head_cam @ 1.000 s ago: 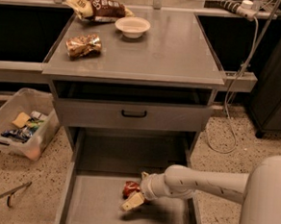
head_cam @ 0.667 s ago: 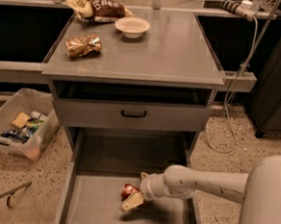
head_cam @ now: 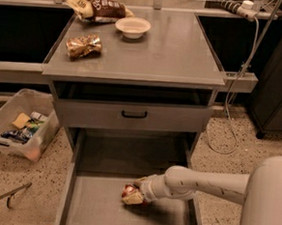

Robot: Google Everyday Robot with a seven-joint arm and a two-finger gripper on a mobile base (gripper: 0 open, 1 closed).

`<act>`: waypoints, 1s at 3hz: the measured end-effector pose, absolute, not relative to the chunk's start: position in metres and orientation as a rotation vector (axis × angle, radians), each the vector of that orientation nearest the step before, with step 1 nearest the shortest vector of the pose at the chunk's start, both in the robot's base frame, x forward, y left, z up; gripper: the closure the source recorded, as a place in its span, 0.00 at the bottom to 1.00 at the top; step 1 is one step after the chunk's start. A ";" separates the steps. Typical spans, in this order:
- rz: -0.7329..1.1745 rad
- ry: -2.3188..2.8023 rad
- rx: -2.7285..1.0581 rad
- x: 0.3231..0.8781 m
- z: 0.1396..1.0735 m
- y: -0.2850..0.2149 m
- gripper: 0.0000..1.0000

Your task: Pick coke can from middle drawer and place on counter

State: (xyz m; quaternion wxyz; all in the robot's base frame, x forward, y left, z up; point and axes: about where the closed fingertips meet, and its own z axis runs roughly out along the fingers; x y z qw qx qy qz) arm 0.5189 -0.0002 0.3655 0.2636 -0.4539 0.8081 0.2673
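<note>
The coke can point(head_cam: 126, 191), small and red, is low in the open middle drawer point(head_cam: 95, 209), just above its grey floor near the middle. My gripper point(head_cam: 133, 194) reaches in from the right on a white arm, with its cream fingers point(head_cam: 134, 199) on either side of the can and closing on it. The counter point(head_cam: 155, 52) is the flat grey top of the cabinet above.
On the counter are a gold foil snack bag point(head_cam: 83, 45), a dark chip bag point(head_cam: 97, 7) and a white bowl point(head_cam: 133, 27). A shut drawer front with a black handle point(head_cam: 134, 115) overhangs the open drawer. A plastic bin point(head_cam: 19, 123) stands on the floor at left, a cable point(head_cam: 229, 125) at right.
The can and the gripper tip have shifted very slightly to the left in the drawer. The arm has otherwise hardly moved.
</note>
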 end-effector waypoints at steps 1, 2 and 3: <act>0.723 2.185 -1.227 0.519 0.366 0.000 0.65; 0.766 2.179 -1.222 0.520 0.383 0.002 0.88; 0.815 2.129 -1.251 0.522 0.449 0.007 1.00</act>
